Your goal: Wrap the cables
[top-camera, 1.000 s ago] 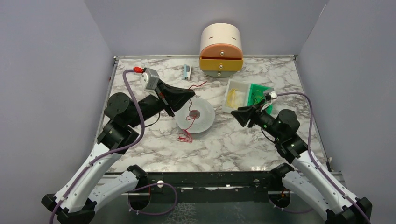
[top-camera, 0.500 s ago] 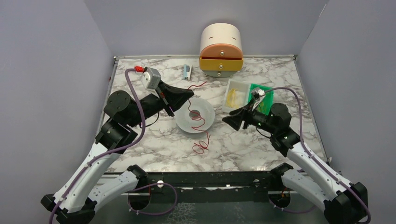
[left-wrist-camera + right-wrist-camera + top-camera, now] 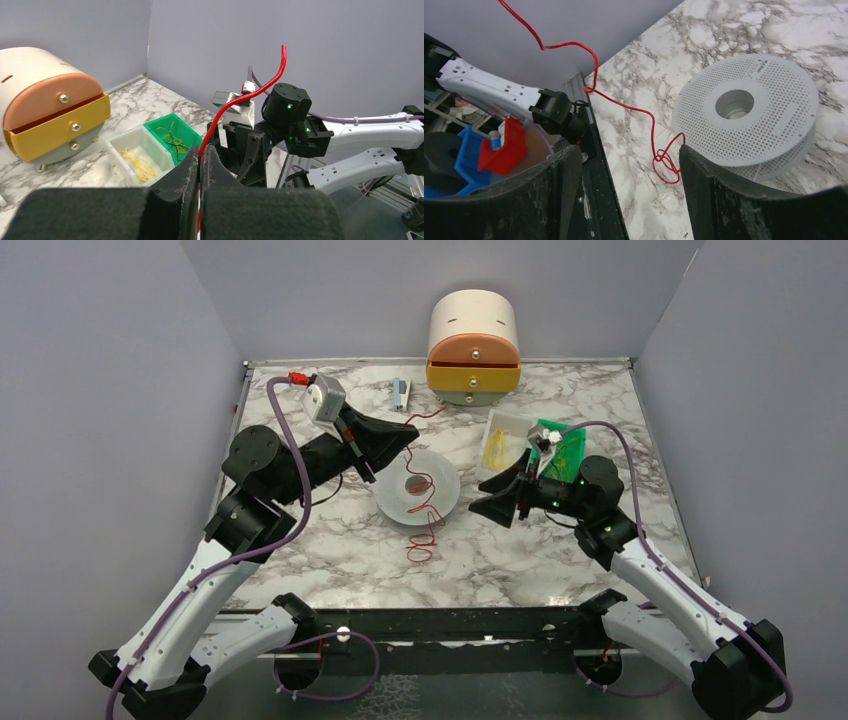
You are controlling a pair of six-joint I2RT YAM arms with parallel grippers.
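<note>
1. The left hand [image 3: 200,160] is pinched shut on the red cable [image 3: 220,117]. A short free end rises out of its fingers in a springy curve. This hand hangs over the far-left edge of the spool [image 3: 447,485].
2. From that pinch the cable hangs in loose waves, clear of the flat white spool in the middle of the worktop [image 3: 520,550]. It ends in a small tangle of loops in the air above the marble, just beside the spool's near rim.
3. The right hand [image 3: 624,160] has its fingers wide apart with nothing between them. It sits well above the worktop, just right of the spool, and faces the tangle.
4. I'd say the cable is nearly weightless, thread-thin and springy. It looks like it holds its curl, so it should follow only when pulled taut, never when pushed. Loops could easily snag on the spool rim.
5. The best place to grip looks like the plainer run just above the tangle, not the knot itself. The wire should sit squarely between the pads, because something this thin could slip out.
</note>
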